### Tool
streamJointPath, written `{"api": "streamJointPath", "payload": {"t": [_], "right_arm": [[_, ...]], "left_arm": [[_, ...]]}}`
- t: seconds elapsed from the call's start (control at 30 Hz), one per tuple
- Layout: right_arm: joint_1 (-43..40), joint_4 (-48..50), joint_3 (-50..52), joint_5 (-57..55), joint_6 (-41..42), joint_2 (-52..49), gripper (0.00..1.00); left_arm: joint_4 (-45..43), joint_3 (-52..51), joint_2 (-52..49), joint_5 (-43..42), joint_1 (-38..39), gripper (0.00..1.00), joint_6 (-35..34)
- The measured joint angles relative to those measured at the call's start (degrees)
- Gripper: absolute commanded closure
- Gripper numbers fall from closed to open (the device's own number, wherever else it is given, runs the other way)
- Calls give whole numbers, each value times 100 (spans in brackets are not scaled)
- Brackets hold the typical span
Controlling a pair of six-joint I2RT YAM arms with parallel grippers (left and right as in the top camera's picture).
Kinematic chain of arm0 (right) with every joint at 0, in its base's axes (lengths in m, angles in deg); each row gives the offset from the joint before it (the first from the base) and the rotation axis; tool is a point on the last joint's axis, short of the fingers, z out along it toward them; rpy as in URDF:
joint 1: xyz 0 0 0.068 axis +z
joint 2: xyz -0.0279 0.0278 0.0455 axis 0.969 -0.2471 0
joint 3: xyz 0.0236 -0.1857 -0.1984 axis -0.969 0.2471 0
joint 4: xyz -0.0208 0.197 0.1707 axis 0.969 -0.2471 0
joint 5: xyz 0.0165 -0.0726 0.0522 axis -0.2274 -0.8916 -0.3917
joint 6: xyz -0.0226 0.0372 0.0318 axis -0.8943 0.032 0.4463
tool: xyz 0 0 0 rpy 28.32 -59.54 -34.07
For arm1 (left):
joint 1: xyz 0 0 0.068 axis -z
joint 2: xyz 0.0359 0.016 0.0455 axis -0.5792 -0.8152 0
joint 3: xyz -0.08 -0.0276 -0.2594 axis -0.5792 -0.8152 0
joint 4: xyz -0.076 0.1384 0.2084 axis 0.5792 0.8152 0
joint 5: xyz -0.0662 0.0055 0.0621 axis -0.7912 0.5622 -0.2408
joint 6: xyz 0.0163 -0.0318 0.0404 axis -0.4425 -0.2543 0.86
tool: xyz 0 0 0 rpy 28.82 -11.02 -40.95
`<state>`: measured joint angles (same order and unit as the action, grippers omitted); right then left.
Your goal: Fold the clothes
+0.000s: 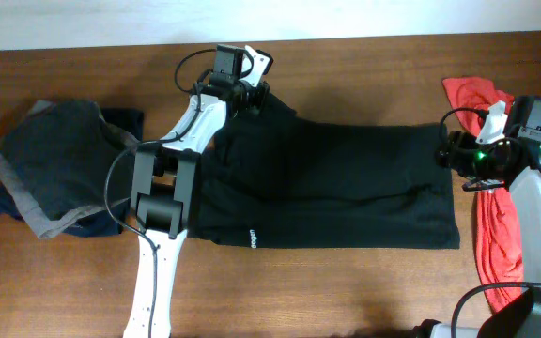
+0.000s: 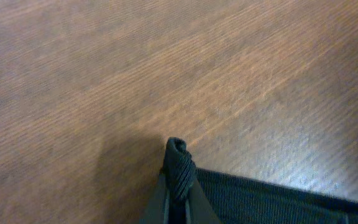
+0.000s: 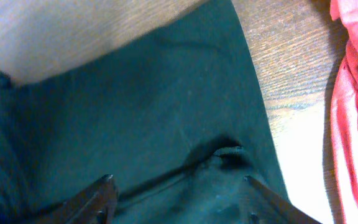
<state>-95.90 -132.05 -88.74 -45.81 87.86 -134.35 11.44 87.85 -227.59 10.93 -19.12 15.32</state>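
The black T-shirt [image 1: 346,178] lies spread across the middle of the table, with small white print near its front edge. My left gripper [image 1: 255,97] is at the shirt's far left corner. In the left wrist view it [image 2: 179,199] is shut on a bunched bit of the ribbed black edge [image 2: 179,168], just above the wood. My right gripper [image 1: 446,155] is at the shirt's right edge. Seen from the right wrist, this gripper [image 3: 178,182] stands open well above the dark fabric [image 3: 135,106], with a creased fold between its fingers.
A red-orange garment [image 1: 491,216] lies at the table's right side, close beside the right arm, and also shows in the right wrist view [image 3: 356,112]. Folded dark grey and navy garments [image 1: 54,164] sit at the left. Bare wood [image 1: 364,66] runs along the far edge.
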Motion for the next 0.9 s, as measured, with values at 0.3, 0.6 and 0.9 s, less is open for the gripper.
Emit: {"api": "streamJointPath", "payload": {"t": [0.3,0.6,0.9], "right_arm": [[-2,409,0,26,-50,-216,63],[-2,1821,-28,7,-50,-1480,43],[-2,2127,-1029,-72,-55,-2916,38]], "left_arm": [[1971,872,13,127,-55,100,4],[3390,1392,662,177,-35,100,2],[4422,1475,890,177,87,100,2]]}}
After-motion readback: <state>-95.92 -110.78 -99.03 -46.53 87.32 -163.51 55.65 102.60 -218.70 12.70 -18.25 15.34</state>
